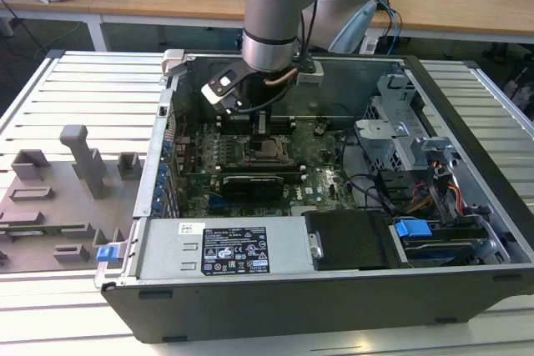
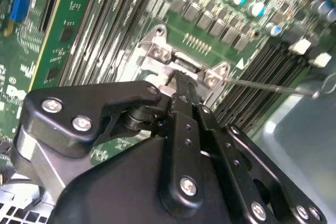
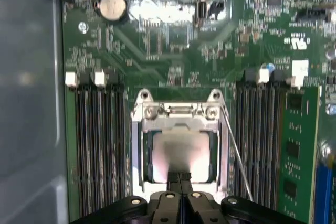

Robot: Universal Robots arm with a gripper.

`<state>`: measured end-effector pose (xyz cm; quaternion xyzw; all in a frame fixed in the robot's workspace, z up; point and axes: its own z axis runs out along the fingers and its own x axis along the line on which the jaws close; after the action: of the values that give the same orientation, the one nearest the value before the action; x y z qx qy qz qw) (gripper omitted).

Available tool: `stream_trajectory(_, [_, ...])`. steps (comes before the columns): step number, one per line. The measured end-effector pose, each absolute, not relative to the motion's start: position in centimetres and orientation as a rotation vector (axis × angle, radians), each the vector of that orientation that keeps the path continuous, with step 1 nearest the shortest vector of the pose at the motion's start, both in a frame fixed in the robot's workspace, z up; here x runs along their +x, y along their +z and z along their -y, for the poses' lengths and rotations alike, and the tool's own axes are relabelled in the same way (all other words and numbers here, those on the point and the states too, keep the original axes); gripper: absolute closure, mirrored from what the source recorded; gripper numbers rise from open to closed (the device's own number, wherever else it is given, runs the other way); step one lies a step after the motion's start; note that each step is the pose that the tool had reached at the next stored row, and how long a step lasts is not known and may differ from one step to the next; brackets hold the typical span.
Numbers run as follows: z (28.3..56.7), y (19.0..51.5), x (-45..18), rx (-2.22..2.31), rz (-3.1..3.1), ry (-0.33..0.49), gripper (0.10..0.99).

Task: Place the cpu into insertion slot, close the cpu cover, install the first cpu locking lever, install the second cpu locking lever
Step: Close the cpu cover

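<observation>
Green motherboard point(image 3: 157, 40) beneath; gripper point(image 3: 180, 178), fingers pressed together, over the cpu point(image 3: 181, 150).

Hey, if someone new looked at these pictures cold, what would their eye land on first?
The grey and pale-blue robot arm reaching down into the open black computer case dominates the exterior view. In the first wrist view, the pale silvery square cpu lies framed by the thin silver cpu cover, the black gripper shut at its edge and a thin wire lever slanting alongside.
</observation>
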<state>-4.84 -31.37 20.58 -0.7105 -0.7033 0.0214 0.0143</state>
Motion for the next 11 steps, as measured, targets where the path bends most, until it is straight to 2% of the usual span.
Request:
stream_trajectory(5, [31.4,20.7,-2.9,-2.21,2.188,0.064,0.98])
stream_trajectory(11, [31.4,22.6,-2.8,-2.211,2.188,0.064,0.98])
